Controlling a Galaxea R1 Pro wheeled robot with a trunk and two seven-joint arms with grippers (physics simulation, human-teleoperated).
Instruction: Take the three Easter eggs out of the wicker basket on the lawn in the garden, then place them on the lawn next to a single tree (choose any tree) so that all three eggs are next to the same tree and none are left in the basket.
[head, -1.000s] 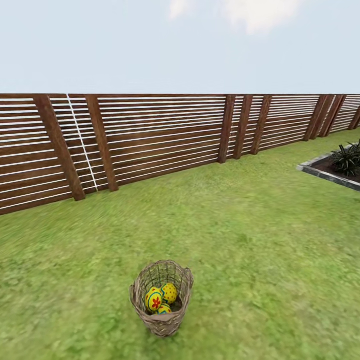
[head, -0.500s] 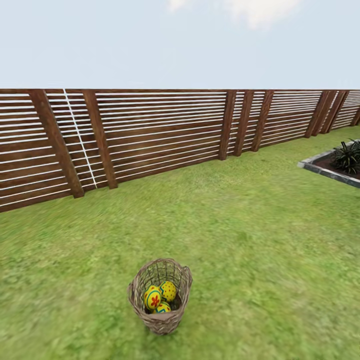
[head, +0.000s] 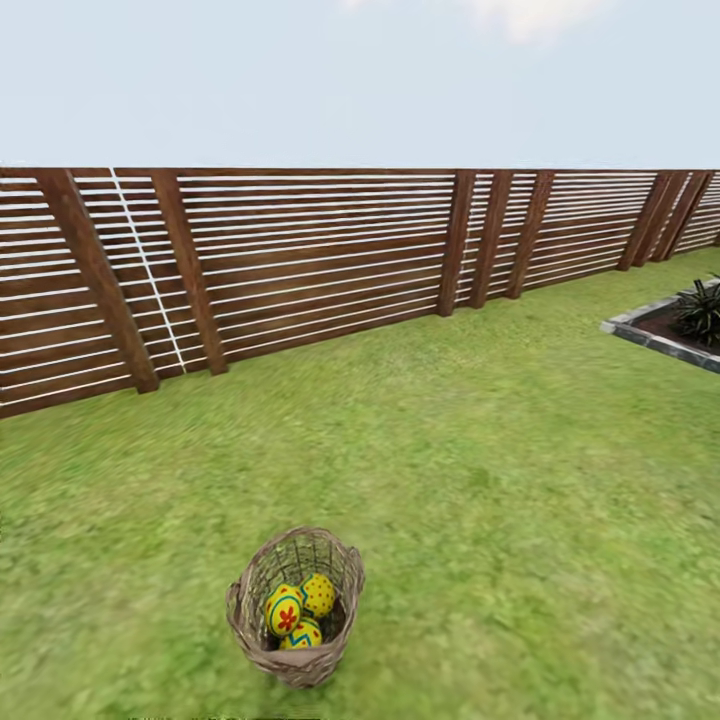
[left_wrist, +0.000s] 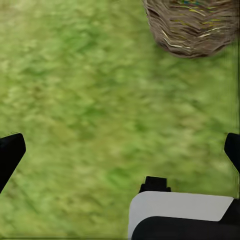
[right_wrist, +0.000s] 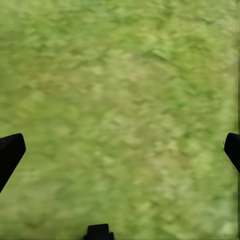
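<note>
The wicker basket (head: 295, 610) stands upright on the lawn (head: 500, 500), low in the head view and a little left of centre. Three yellow Easter eggs lie inside it: one with a red flower mark (head: 283, 612), one with red dots (head: 319, 594), and one with a blue zigzag (head: 303, 635). My left gripper (left_wrist: 120, 150) hangs open over bare grass, with the basket's woven wall (left_wrist: 192, 27) a short way ahead of it. My right gripper (right_wrist: 120, 150) is open over grass, nothing between its fingers. The tree is out of view.
A brown slat fence (head: 300, 270) runs across the back of the garden. A stone-edged planting bed (head: 650, 335) with a dark spiky plant (head: 700, 310) lies at the far right. Open grass stretches between the basket and the fence.
The whole head picture has shifted, so the camera moved: the basket now sits lower and further left in it. The eggs lie as before in the basket.
</note>
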